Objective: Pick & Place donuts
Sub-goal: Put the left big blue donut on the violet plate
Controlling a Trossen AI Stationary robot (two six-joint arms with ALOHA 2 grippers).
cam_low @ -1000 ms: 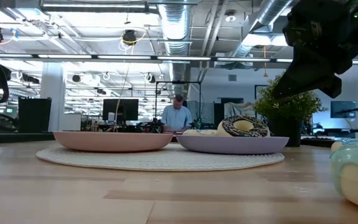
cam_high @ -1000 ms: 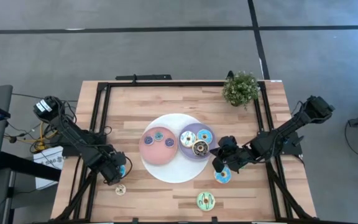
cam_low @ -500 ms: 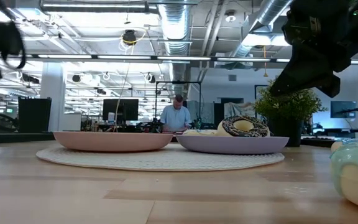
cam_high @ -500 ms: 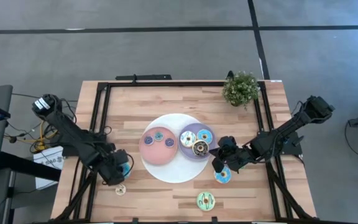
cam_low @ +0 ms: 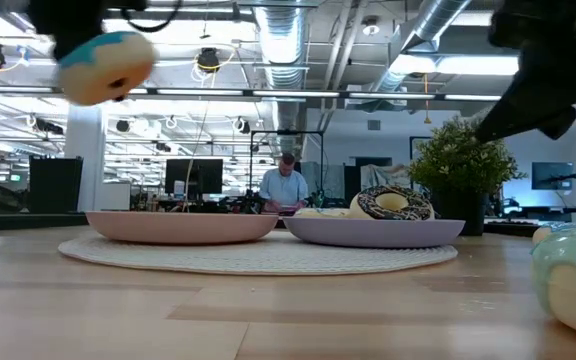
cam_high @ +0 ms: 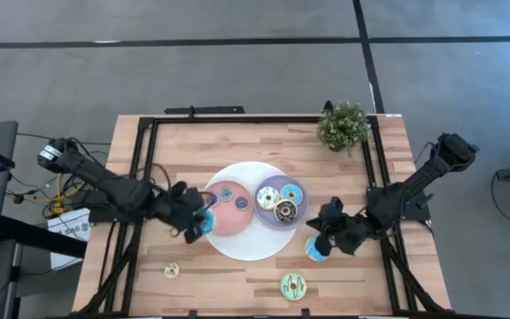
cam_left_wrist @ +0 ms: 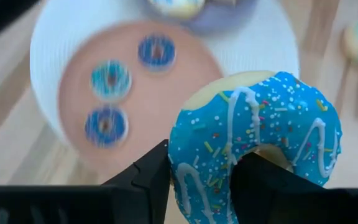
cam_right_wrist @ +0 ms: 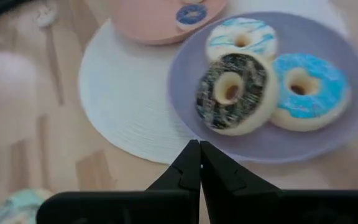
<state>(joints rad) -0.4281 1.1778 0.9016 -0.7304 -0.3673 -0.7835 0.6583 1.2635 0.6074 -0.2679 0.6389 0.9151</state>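
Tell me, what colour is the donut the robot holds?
Blue donut with white drizzle, clearest in left wrist view.

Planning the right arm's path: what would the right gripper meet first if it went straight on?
Probably the purple plate; the right gripper, fingers shut, points at its near rim, with the dark-iced donut just beyond.

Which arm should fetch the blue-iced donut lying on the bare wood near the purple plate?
Right. The right gripper hangs shut and empty right beside that blue-iced donut, while the left gripper is shut on another blue sprinkled donut by the pink round plate.
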